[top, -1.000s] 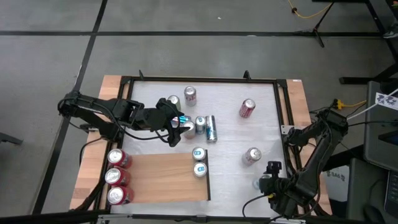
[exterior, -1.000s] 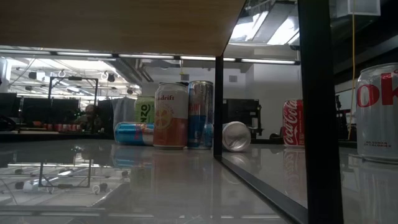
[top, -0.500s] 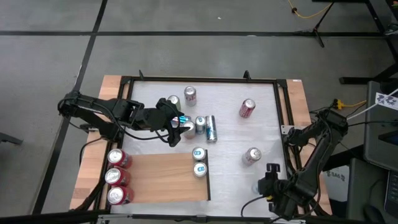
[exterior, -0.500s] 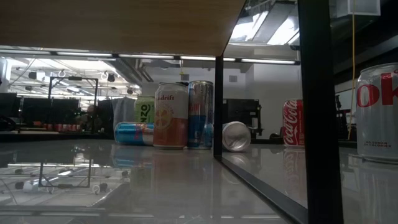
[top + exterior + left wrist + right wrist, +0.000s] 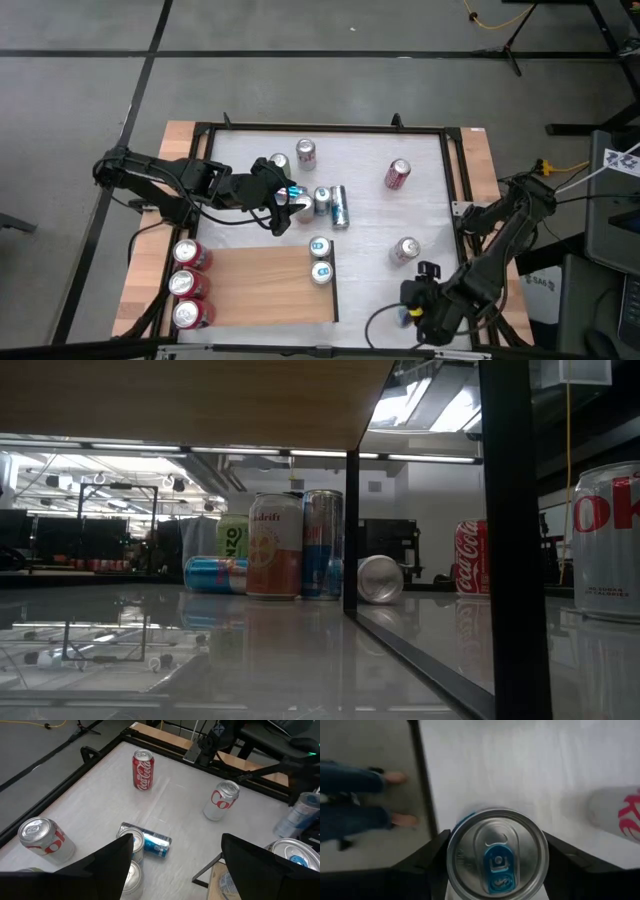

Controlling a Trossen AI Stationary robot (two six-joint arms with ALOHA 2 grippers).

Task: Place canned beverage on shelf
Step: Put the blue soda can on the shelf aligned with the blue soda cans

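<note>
Gleaming white table (image 5: 370, 215), wood shelf (image 5: 260, 285)

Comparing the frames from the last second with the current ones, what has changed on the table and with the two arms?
The right gripper, closed around a blue-tabbed can, has carried it along the near table edge toward the shelf. The left gripper stayed over the cans in the middle of the table, and the three red cans and two blue-tabbed cans on the shelf did not move.

Two dark jointed arms (image 5: 165, 185) with black cables
</note>
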